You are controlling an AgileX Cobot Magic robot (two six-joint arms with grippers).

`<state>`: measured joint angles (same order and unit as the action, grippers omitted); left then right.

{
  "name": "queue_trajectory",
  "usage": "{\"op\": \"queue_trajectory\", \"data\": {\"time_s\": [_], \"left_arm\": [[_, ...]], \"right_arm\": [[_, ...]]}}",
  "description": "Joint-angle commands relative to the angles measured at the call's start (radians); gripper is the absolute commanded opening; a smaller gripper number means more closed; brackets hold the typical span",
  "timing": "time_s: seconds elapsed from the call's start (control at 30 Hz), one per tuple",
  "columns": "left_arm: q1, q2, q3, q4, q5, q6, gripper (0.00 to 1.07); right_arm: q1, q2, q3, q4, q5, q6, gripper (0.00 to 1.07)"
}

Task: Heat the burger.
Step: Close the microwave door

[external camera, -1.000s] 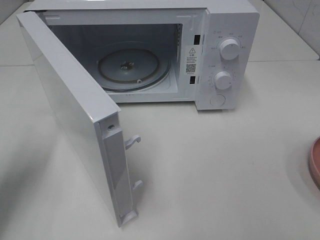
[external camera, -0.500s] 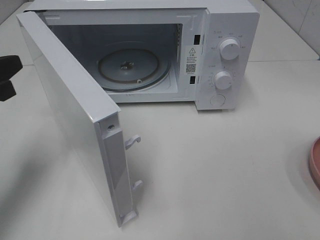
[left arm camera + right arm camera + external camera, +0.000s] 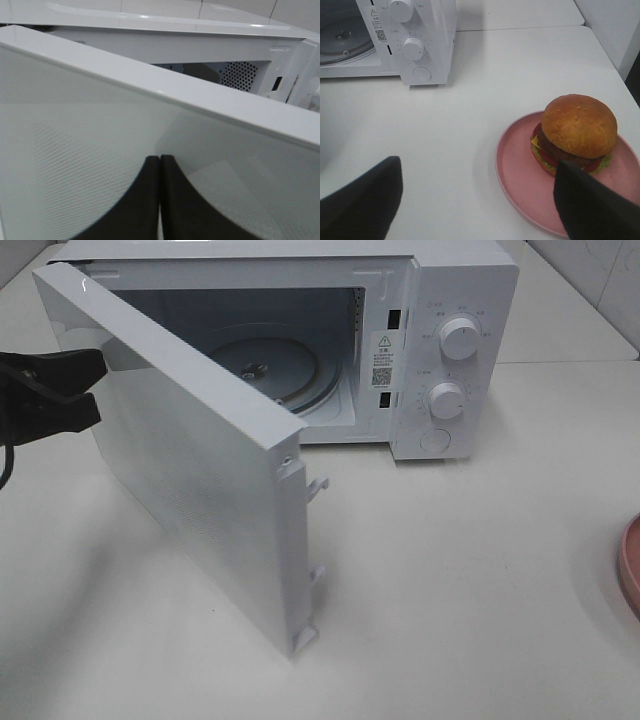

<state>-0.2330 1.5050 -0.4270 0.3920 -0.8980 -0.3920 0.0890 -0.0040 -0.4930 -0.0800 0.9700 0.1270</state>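
Observation:
The burger (image 3: 577, 130), with a golden bun and red and green layers, sits on a pink plate (image 3: 520, 175) on the table to the right of the white microwave (image 3: 440, 340). My right gripper (image 3: 477, 197) hovers open just short of the plate, and nothing is between its fingers. The exterior high view shows only the plate's edge (image 3: 630, 565); the burger is out of frame there. The microwave door (image 3: 190, 470) stands partly open. My left gripper (image 3: 85, 385) is shut, and its tips (image 3: 159, 162) rest against the door's outer face.
Behind the door, part of the glass turntable (image 3: 300, 370) shows inside the oven, with nothing on it. Two knobs (image 3: 458, 337) and a round button are on the right-hand panel. Door latches (image 3: 316, 483) stick out from the door's free edge.
My left gripper has come in from the left onto the door's outer face. The door has swung partway toward shut. The right gripper stays open.

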Motion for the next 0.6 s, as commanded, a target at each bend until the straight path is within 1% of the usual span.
{"op": "queue_trajectory", "data": {"time_s": [0.03,0.17,0.3,0.37,0.47,0.53,0.57,0.6], "left_arm": [[-0.028,0.012,-0.022,-0.018,-0.004,0.006,0.00],[-0.081,0.042,-0.047,-0.071,0.013,0.029,0.00],[-0.107,0.056,-0.068,-0.096,0.022,0.041,0.00],[-0.136,0.079,-0.104,-0.129,0.030,0.042,0.00],[-0.144,0.086,-0.117,-0.139,0.040,0.042,0.00],[-0.170,0.106,-0.158,-0.153,0.082,0.042,0.00],[-0.170,0.106,-0.158,-0.153,0.082,0.042,0.00],[-0.187,0.125,-0.188,-0.153,0.102,0.047,0.00]], "right_arm": [[-0.008,-0.030,0.000,0.001,-0.007,-0.007,0.74],[-0.008,-0.030,0.000,0.000,-0.007,-0.007,0.74],[-0.008,-0.030,0.000,0.000,-0.007,-0.007,0.74],[-0.008,-0.030,0.000,0.000,-0.007,-0.007,0.74],[-0.008,-0.030,0.000,0.000,-0.007,-0.007,0.74],[-0.008,-0.030,0.000,0.000,-0.007,-0.007,0.74],[-0.008,-0.030,0.000,0.000,-0.007,-0.007,0.74],[-0.008,-0.030,0.000,0.000,-0.007,-0.007,0.74]]}}
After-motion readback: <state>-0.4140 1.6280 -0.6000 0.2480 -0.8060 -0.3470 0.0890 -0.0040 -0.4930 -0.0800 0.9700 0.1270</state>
